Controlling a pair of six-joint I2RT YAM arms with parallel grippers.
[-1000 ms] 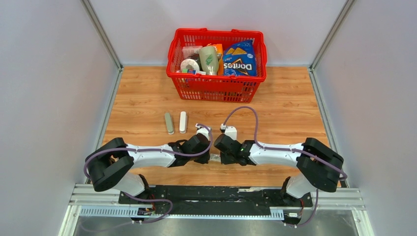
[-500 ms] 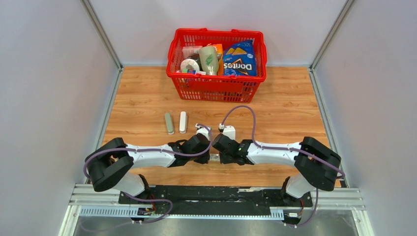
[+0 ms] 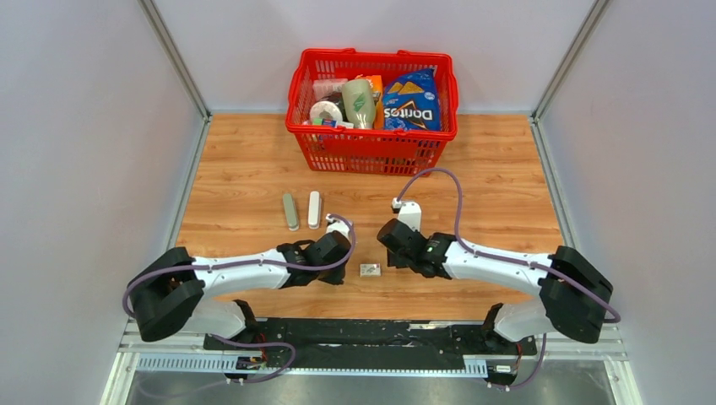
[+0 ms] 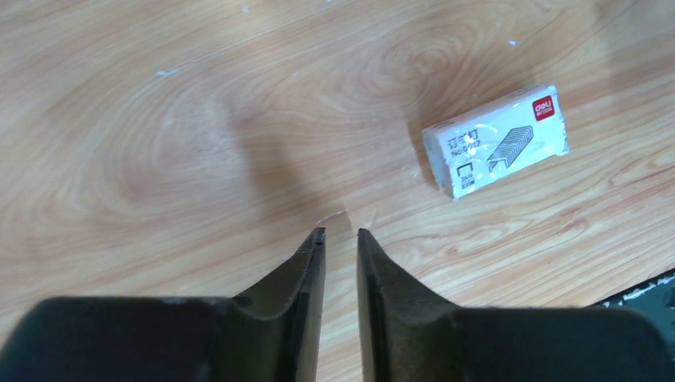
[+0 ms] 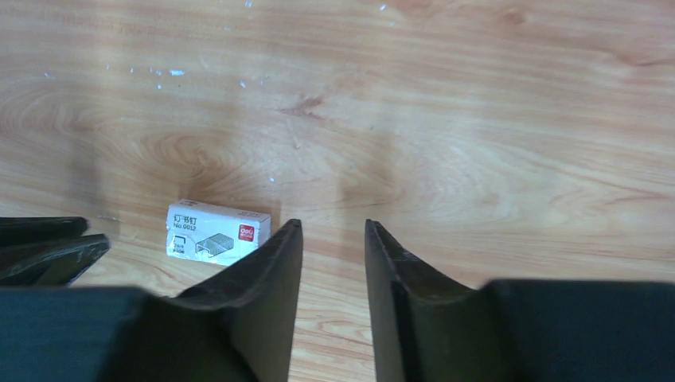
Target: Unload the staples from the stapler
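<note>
A small white staple box [image 3: 370, 270] lies on the wooden table between my two grippers, free of both. It also shows in the left wrist view [image 4: 495, 140] and the right wrist view [image 5: 216, 231]. My left gripper [image 3: 344, 268] [image 4: 341, 232] hovers just left of the box with its jaws a narrow gap apart and empty. My right gripper [image 3: 390, 256] [image 5: 333, 225] is just right of the box, open and empty. A grey oblong stapler piece [image 3: 290, 211] and a white one [image 3: 314, 209] lie side by side farther back on the left.
A red basket [image 3: 371, 150] of groceries stands at the back centre. Grey walls close in both sides. The left fingers [image 5: 48, 248] show at the left edge of the right wrist view. A black rail [image 4: 645, 290] runs along the table's near edge.
Both grippers have drawn apart from the middle. The left arm moved left, the right arm moved right and back. The staple box now lies uncovered between them.
</note>
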